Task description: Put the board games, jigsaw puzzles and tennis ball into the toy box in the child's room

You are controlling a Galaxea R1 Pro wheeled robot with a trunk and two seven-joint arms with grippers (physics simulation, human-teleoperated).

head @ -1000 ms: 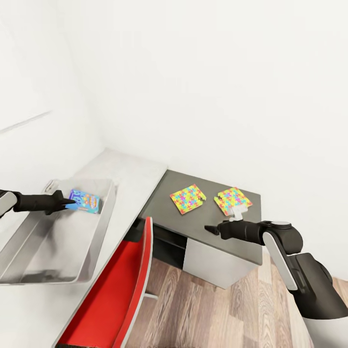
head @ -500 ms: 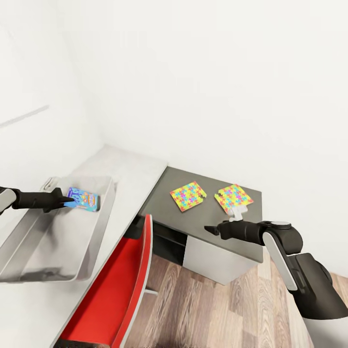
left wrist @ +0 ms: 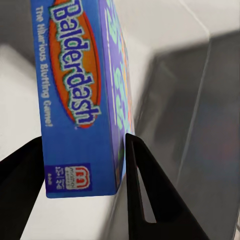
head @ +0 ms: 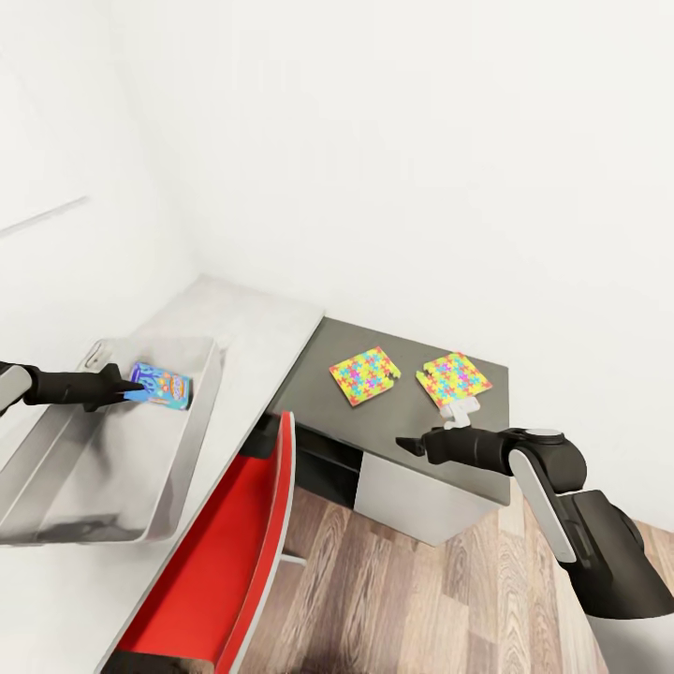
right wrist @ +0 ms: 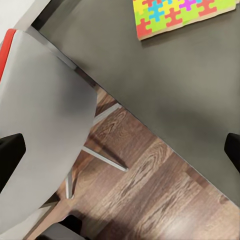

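L gripper [head: 131, 388]: pinching board game [head: 162, 387], held inside toy box [head: 201, 412]; box nudged slightly vs. a sec ago, drop pending. Two jigsaw puzzles [head: 365, 376] [head: 452, 378]: on dark table [head: 309, 379], beyond R gripper [head: 404, 444], spread, empty.

Printed on the flat blue cardboard board game box [left wrist: 80, 100], on an orange oval outlined in red: "Balderdash" in large blue-and-white letters. Running alongside that oval in small white type: "The Hilarious Bluffing Game!". Below the title, near the box's lower edge, a small red Mattel-style logo on a dark blue square, its lettering too small to read. On the box's narrow side face, green letters seen at too steep an angle to make out. On the same box in the head view [head: 160, 387], colourful print too small to read.
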